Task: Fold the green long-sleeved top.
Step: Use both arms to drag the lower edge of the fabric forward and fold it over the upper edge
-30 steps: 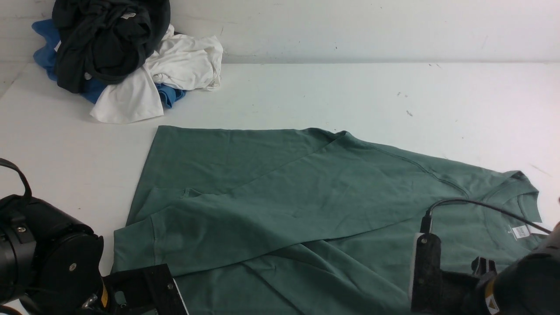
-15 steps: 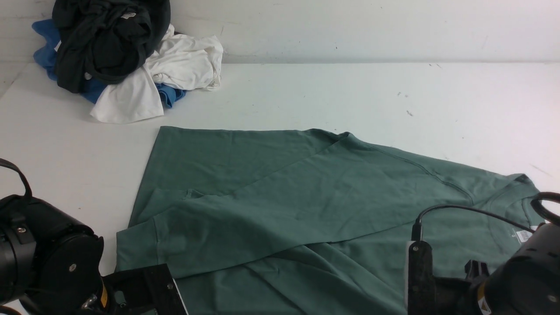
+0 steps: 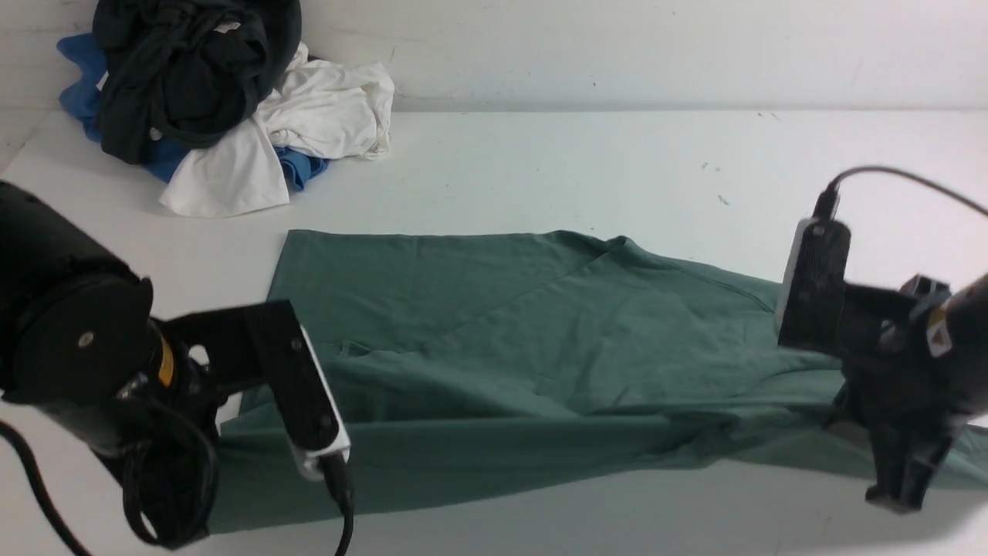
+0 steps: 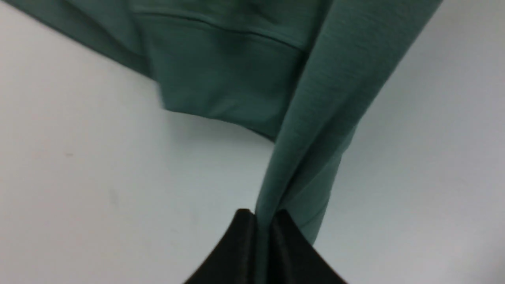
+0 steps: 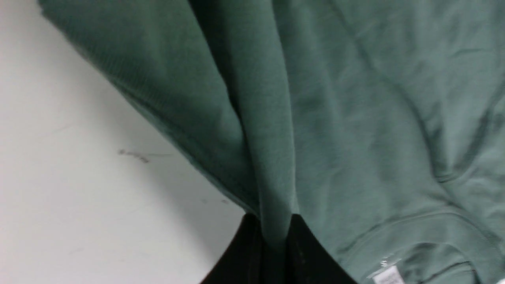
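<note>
The green long-sleeved top (image 3: 502, 332) lies spread across the middle of the white table (image 3: 579, 162), with its near edge lifted off the surface. My left gripper (image 4: 262, 223) is shut on a pinched fold of the top's edge beside a cuffed sleeve (image 4: 221, 75). In the front view it is at the top's near left corner (image 3: 174, 494). My right gripper (image 5: 274, 230) is shut on a fold of the top near the crew neck, with the white neck label (image 5: 388, 274) beside it. In the front view it is at the right end (image 3: 895, 479).
A pile of clothes sits at the far left corner: a blackish garment (image 3: 185, 69) on top, a white one (image 3: 309, 116) and a blue one (image 3: 77, 85). A white wall runs along the table's back edge. Bare table shows behind and to the right of the top.
Both arms have risen and moved away from the near edge, lifting the top's near edge with them. The near part of the top now hangs taut between the two grippers.
</note>
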Available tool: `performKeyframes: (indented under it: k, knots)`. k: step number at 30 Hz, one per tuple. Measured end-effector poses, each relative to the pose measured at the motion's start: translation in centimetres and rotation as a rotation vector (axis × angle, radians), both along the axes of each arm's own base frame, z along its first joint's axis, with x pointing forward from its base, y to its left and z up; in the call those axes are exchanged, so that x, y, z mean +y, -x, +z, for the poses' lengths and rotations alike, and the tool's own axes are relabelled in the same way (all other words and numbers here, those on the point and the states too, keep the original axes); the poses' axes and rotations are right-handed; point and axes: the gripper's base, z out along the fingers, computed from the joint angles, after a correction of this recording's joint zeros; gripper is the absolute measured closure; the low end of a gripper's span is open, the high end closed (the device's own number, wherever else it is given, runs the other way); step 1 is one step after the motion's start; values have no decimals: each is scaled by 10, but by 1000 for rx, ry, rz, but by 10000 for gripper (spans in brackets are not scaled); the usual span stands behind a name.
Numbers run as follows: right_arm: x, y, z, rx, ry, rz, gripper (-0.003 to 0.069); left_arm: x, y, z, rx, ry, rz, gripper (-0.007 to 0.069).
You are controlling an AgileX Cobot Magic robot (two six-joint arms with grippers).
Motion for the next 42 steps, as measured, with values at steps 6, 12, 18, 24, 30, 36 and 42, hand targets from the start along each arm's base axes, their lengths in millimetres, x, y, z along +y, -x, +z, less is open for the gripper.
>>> performKeyframes:
  k: [6,12,18,24,30,36,42]
  knots:
    - [-9,-36,35,-65,-71,-50,631,-2,-46,33,-111,-15,20,608]
    - [-7,-68,42,-51,-108,-58,631,3,-92,46,-150,-22,43,608]
    - [1,-110,37,3,-98,-58,631,3,-143,48,-183,-46,20,608]
    - [9,-144,22,34,-86,-56,631,7,-179,31,-199,-54,27,608]
    - [17,-175,8,13,-90,-46,631,18,-212,6,-234,-43,47,608]
    - [17,-201,-11,-20,-111,-61,631,26,-236,-20,-274,-17,56,608]
    - [6,-221,-40,-17,-150,-118,631,24,-253,-52,-291,63,77,608]
